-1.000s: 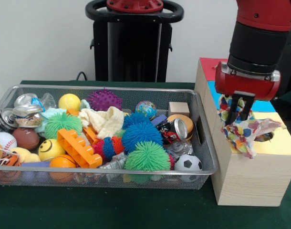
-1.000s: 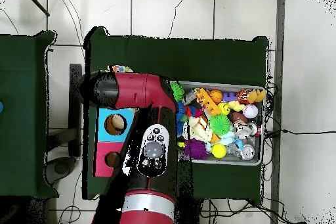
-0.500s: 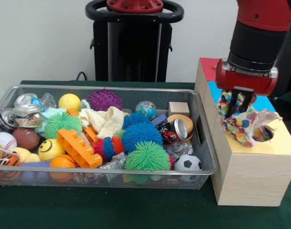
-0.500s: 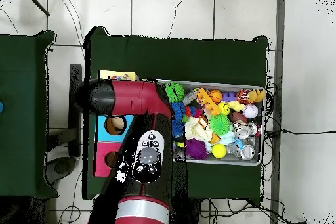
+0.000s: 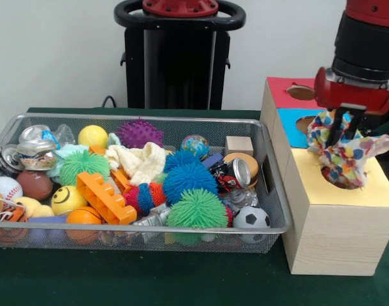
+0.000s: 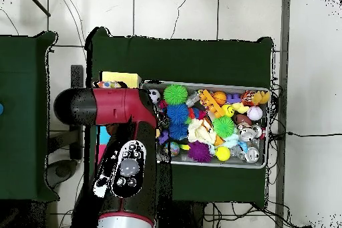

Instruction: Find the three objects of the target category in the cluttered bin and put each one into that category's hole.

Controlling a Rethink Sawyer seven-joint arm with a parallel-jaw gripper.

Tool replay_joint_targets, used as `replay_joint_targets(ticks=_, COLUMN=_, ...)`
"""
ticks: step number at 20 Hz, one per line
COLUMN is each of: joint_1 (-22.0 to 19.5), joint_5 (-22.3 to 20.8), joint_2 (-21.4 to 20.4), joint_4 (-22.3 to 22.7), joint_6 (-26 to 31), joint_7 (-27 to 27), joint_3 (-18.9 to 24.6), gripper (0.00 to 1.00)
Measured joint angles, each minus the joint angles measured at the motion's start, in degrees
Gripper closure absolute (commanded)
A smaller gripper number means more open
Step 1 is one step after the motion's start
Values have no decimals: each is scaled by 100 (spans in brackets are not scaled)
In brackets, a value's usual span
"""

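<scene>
At the right of the front view the gripper [image 5: 340,132] hangs over the wooden sorting box [image 5: 335,242], holding a crumpled, multicoloured spotted cloth [image 5: 345,155] by its upper folds. The cloth's lower end sits in or right at the dark round hole in the yellow panel [image 5: 335,190], so it looks carried here for dropping: yellow appears to be the slot for fabric things, while the blue panel [image 5: 295,124] and red panel [image 5: 285,92] behind it each have their own hole. The dark fingers are drawn close together and pinch the cloth between them; only a narrow part of them shows below the red wrist housing, the rest being wrapped in fabric. One loose flap of the cloth sticks out toward the right edge of the frame, above the yellow surface, which may catch on the rim when it is let go. The wire bin [image 5: 275,210] fills the left and centre of the frame, just beside the box. It holds a cream towel [image 5: 139,162] in its middle, likely another of the same category and left for a further pick, among koosh balls, a soccer ball [image 5: 251,218], crushed cans and an orange toy brick [image 5: 105,197]. In the overhead view the red arm [image 6: 117,108] covers the box at centre left, so the gripper and most of the cloth are hidden there.
</scene>
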Motion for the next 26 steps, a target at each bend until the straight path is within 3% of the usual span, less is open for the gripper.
replay_joint_targets(ticks=6, joint_1=197, joint_5=1, joint_2=12, joint_4=53, joint_6=-30, joint_7=0, joint_3=-11, gripper=100)
replay_joint_targets(ticks=16, joint_1=142, joint_5=8, joint_2=202, joint_4=51, joint_6=-440, joint_7=0, joint_3=-11, gripper=100)
replay_joint_targets(ticks=26, joint_1=133, joint_5=11, joint_2=213, joint_4=42, joint_6=-476, joint_7=0, joint_3=-11, gripper=100)
